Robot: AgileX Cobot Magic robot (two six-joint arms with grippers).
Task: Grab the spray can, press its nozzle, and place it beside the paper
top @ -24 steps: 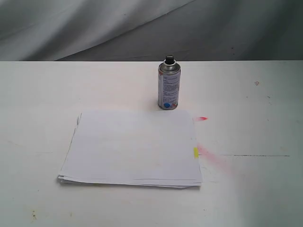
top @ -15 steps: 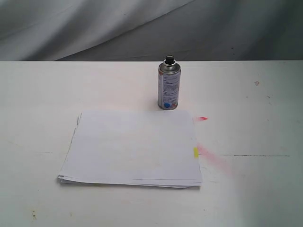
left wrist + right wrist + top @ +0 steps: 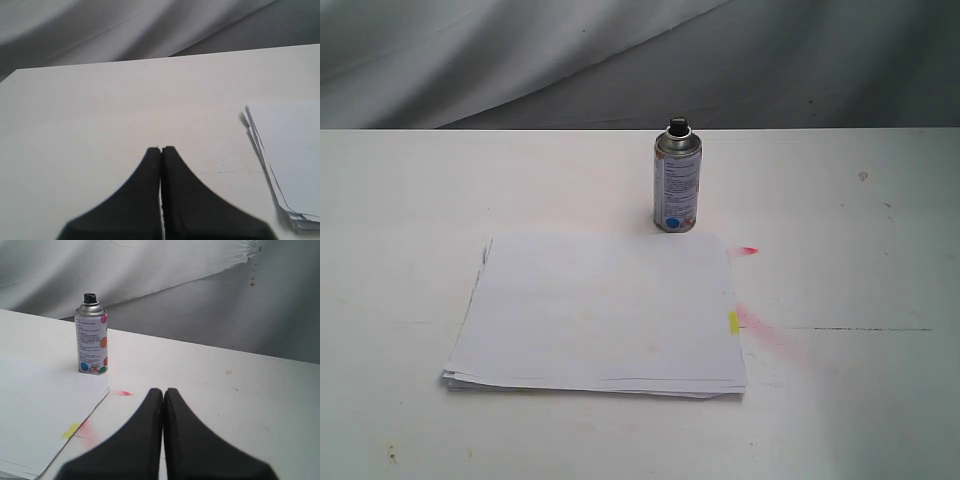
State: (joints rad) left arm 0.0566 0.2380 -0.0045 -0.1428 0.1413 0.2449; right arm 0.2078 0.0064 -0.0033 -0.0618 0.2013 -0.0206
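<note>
The silver spray can [image 3: 677, 182] stands upright on the white table, just behind the far right corner of the paper [image 3: 600, 312]. Its black nozzle [image 3: 677, 125] caps the domed top. The paper stack lies flat with a yellow tab [image 3: 733, 323] on its right edge. Neither arm shows in the exterior view. In the right wrist view the can [image 3: 91, 337] and its nozzle [image 3: 89, 297] stand well ahead of my right gripper [image 3: 163, 390], which is shut and empty beside the paper [image 3: 40, 412]. My left gripper [image 3: 161, 149] is shut and empty over bare table, with the paper [image 3: 292, 150] off to one side.
Pink-red spray stains [image 3: 760, 325] mark the table [image 3: 410, 200] right of the paper, with a small red spot [image 3: 748, 250] near the can. A thin dark line [image 3: 860, 329] runs across the table further right. Grey cloth [image 3: 520, 60] hangs behind the table's far edge.
</note>
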